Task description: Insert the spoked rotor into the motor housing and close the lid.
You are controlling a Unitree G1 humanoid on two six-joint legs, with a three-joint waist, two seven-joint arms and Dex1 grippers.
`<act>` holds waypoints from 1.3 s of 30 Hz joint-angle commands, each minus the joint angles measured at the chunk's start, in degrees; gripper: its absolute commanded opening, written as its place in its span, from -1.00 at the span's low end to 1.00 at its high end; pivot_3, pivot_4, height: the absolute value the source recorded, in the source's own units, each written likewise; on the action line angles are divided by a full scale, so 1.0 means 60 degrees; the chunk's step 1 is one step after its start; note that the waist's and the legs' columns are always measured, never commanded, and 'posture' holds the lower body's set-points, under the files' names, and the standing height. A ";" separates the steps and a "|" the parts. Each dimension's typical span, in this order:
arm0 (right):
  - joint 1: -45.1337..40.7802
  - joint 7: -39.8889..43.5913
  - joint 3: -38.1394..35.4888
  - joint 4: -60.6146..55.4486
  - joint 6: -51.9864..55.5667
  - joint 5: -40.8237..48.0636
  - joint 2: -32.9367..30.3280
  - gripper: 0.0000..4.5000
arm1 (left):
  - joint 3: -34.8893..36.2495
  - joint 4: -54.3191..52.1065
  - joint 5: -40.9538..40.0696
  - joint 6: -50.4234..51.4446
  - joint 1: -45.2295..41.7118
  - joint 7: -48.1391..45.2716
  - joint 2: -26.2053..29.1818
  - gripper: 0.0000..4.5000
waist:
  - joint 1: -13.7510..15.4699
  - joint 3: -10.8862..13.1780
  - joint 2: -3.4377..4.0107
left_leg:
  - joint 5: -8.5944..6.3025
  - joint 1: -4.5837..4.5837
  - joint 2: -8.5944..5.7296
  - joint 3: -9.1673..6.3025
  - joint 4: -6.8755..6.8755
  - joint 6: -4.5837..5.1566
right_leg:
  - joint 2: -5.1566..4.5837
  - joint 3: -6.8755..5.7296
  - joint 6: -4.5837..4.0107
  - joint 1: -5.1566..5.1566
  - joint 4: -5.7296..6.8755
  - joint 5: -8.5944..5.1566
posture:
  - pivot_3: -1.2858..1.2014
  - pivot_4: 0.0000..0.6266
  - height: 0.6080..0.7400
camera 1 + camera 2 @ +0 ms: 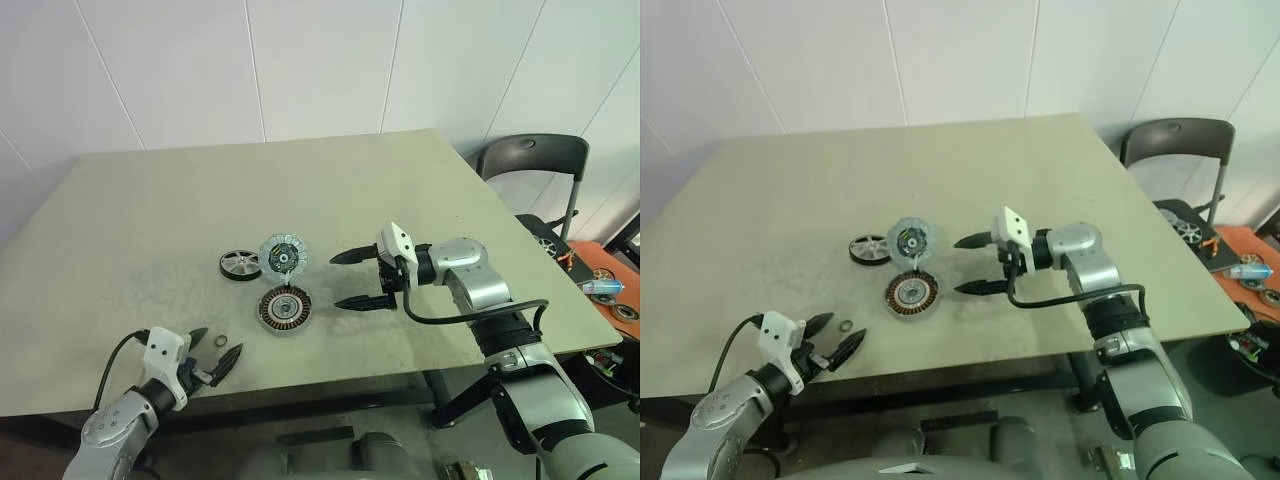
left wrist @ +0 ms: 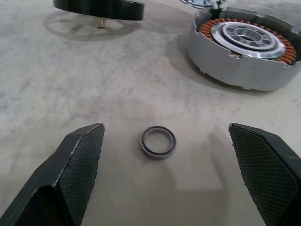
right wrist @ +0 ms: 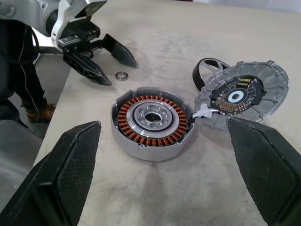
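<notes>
While housing (image 1: 285, 309) lies frame centre with lid (image 1: 283, 254) flipped open, rotor (image 1: 240, 265) beside lid; right tool (image 1: 357, 279) wide open, empty; left tool (image 1: 213, 352) wide open around small ring (image 1: 218, 343)

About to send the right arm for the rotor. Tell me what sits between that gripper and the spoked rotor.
The open lid lies between the open right gripper and the spoked rotor. The rotor lies on the table on the lid's far side from the gripper, partly hidden behind the lid in the right wrist view.
</notes>
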 commanded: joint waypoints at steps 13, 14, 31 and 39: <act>-0.0375 -0.0020 -0.0141 0.0323 -0.0225 0.0058 0.0023 1.00 | -0.0132 -0.0115 0.0486 0.0133 -0.0032 0.0131 0.0398 0.57 | -0.0009 -0.0001 0.0002 | 0.0000 0.0005 0.0000 0.0001 -0.0001 0.0000 | 0.0000 0.0001 0.0000 0.0003 0.0002 0.0001 | 0.03 -1.00 1.00; -0.0383 -0.0024 -0.0145 0.0336 -0.0234 0.0063 0.0028 1.00 | -0.0098 -0.0082 0.0488 0.0167 -0.0075 0.0189 0.0385 0.43 | -0.0003 -0.0001 0.0001 | 0.0000 0.0005 0.0000 0.0001 -0.0002 0.0000 | -0.0001 0.0001 0.0000 0.0003 0.0001 0.0001 | 0.03 -1.00 1.00; -0.0494 -0.0139 -0.0181 0.0440 -0.0269 0.0059 0.0071 1.00 | 0.0167 -0.0250 0.0309 0.0234 -0.0144 0.0042 0.0630 -0.70 | -0.0011 -0.0001 0.0001 | 0.0000 0.0006 0.0000 0.0001 0.0000 0.0000 | 0.0000 0.0001 0.0000 0.0003 0.0005 0.0001 | 0.03 -1.00 1.00; -0.0535 -0.0173 -0.0188 0.0490 -0.0337 0.0062 0.0086 1.00 | 0.1053 -0.1886 -0.1569 0.1699 -0.0417 -0.0745 0.1525 -0.70 | -0.0005 0.0000 0.0001 | 0.0000 0.0003 0.0001 0.0001 0.0001 0.0000 | 0.0000 0.0001 -0.0001 0.0001 0.0006 0.0000 | 0.03 -1.00 1.00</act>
